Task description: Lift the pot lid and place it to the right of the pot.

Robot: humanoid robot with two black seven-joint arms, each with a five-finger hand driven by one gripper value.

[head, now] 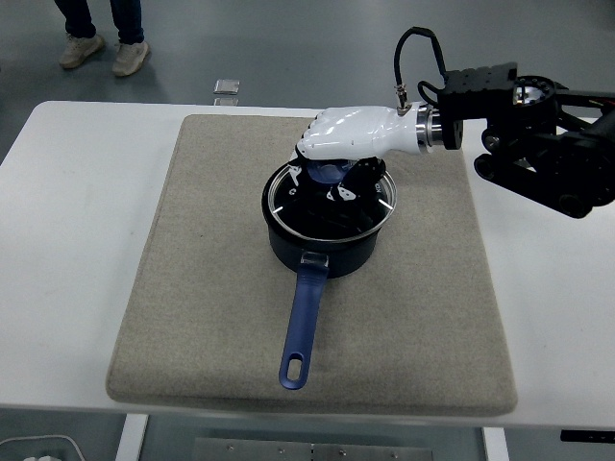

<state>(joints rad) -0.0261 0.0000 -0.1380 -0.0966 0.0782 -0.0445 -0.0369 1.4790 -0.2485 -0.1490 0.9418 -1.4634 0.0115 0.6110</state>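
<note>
Head view, item one: my right hand [348,134], white-shelled, fingers curled down and closed on the blue knob [325,171] of the glass pot lid [332,197]. The lid sits tilted, its right rim raised off the dark blue saucepan [322,235] and poking out past the pot's right side, its left rim low by the pot. Risk, as I judge it: the grip is on the knob alone, so the tilted lid may swing or slip and knock the pot rim; a snagged edge could drag the saucepan. Item two: grey felt mat [192,288] under the pot on the white table [67,240]; the mat right of the pot is bare, nothing blocking the set-down. Long blue handle [303,322] points toward the near edge, clear of my path. Small object [227,87] on the floor beyond; a person's shoes [96,50] at top left. Left hand absent.
</note>
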